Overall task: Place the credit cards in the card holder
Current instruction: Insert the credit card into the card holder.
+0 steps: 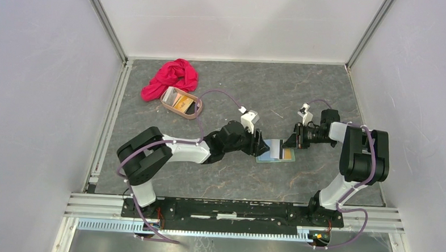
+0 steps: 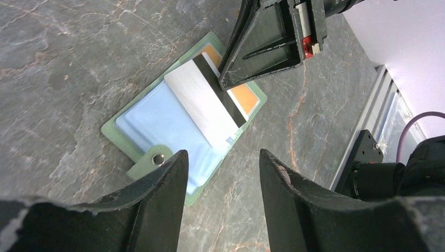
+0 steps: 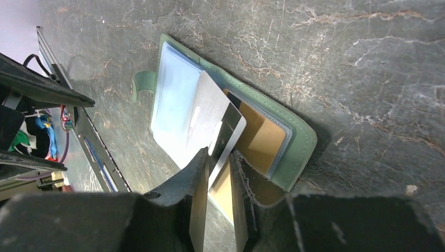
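Open wallet [image 2: 113, 131] lying flat on the surface [image 2: 63, 63] between the two arms, with its pale blue pockets and snap tab [image 2: 152, 160] toward the left arm and the half showing an orange card [image 2: 245, 98] toward the right arm. A silver card [image 2: 202, 102] with a dark stripe lies on top, straddling the fold. Its long axis runs parallel to the fold, across the wallet's width, and its striped long edge sits over the orange half. The right pincer [image 3: 218, 157] is drawn narrow and pinches this card at the striped edge near its middle, reaching in from the wallet's right-hand side. The card therefore points away from the pincer toward the blue pockets. The left pincer [image 2: 223, 157] stands part open with nothing between its fingers, raised above the tab side of the wallet. The pictures do not show where the mouth of the target pocket lies. The coming move probably depends on squaring the card's leading edge to that mouth, then sliding the card in flat while the free left pincer steadies the wallet. The tray [image 1: 166, 96] with further cards [image 1: 182, 103] sits well apart, toward the far left.
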Available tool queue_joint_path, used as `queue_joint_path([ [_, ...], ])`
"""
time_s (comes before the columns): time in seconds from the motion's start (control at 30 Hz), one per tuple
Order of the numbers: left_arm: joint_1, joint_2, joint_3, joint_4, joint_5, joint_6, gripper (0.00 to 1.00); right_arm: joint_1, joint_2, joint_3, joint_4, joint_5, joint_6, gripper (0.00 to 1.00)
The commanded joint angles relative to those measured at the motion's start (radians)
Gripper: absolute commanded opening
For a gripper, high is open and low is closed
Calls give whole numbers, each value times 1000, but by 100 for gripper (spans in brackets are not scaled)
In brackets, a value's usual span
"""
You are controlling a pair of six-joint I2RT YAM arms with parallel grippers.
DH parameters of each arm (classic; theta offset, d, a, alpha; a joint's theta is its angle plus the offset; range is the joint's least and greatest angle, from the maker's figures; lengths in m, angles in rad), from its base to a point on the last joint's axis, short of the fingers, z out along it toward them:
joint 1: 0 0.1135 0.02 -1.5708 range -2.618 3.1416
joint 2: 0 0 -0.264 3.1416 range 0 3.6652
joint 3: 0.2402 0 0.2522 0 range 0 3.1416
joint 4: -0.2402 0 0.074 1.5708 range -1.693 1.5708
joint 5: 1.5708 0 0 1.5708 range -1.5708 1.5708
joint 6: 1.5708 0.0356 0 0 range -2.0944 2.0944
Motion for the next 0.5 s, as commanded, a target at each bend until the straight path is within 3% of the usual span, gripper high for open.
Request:
queue_joint_path([
  [0.0,-3,-91,-56,16,-78,-8,59,8,-12,0,29,13,6,26],
  [0.23,0,-105,-45,4,-89,77,60,13,-21,-11,39,19,22,21],
  [0.47,62,42,145,1,79,137,61,12,-19,-14,29,34,21,19],
])
